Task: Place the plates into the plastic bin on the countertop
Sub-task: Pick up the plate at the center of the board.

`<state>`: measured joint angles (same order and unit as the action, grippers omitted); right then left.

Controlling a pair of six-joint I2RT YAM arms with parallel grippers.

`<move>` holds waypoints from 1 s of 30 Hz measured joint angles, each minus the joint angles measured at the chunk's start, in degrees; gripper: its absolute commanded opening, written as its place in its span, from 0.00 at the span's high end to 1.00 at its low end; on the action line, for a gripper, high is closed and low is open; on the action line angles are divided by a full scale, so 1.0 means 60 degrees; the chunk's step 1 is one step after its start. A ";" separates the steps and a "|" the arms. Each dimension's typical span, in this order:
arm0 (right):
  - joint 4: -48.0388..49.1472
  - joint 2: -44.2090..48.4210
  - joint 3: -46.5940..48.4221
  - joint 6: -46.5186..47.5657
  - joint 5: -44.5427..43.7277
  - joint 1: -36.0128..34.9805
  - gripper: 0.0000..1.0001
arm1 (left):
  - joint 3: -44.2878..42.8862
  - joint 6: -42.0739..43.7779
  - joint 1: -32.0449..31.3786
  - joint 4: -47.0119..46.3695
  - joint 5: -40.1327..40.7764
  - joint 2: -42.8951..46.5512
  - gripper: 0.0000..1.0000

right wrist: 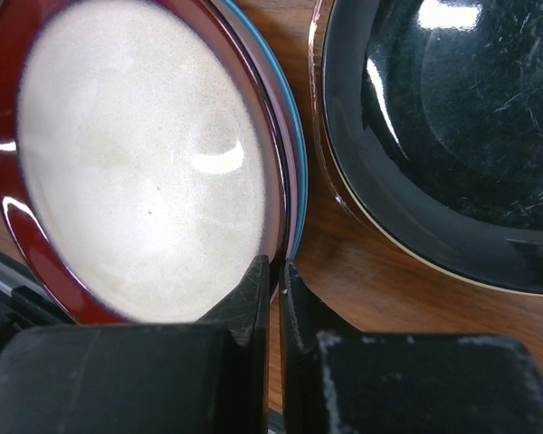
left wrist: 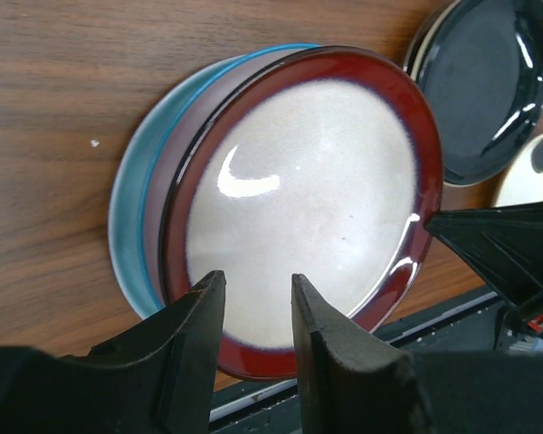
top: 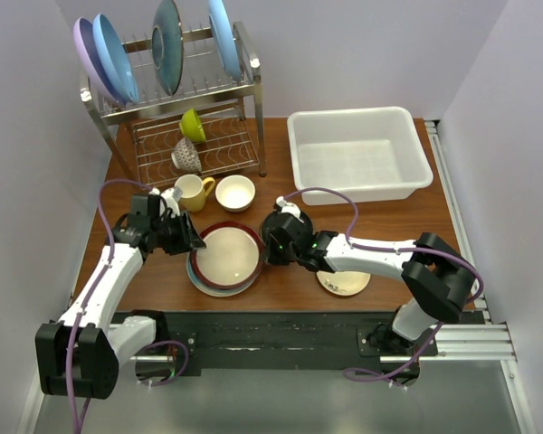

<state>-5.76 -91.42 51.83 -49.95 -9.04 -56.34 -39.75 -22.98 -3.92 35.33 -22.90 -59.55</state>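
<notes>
Your left claw (left wrist: 258,282) stood part open, empty, at the maroon plate (top: 226,256)'s left rim. Your right claw (right wrist: 273,264) was shut on its right rim. The bin (top: 344,114) lay far right, nearer your right arm.

Glossy glazed maroon-rimmed plate (left wrist: 308,208), mirror-shiny black plate (right wrist: 452,136), wood-grain countertop (left wrist: 54,90) — matt, smooth white plastic bin (top: 357,167)

The black plate lies between the plate stack (top: 226,258) and plastic bin (top: 353,114).
</notes>
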 measured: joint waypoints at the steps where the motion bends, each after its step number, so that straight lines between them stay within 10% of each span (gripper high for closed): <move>1: 0.0011 0.0015 -0.0018 -0.0011 0.0000 0.0018 1.00 | 0.0000 0.0000 0.0000 0.0044 0.0124 0.0018 0.60; 15: -0.0095 0.1428 -0.0754 -0.0076 -0.0178 0.0288 1.00 | 0.0004 -0.0047 0.0000 0.0204 0.0630 -0.0361 0.60; 30: -0.0047 0.2146 -0.1355 -0.0229 -0.0149 0.0634 1.00 | 0.0040 -0.0102 -0.0965 -0.0178 0.0397 -0.1271 0.84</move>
<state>-6.04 -78.54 43.70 -51.33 -9.93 -52.53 -39.51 -23.59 -9.72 34.26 -20.51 -67.18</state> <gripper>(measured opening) 0.026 0.221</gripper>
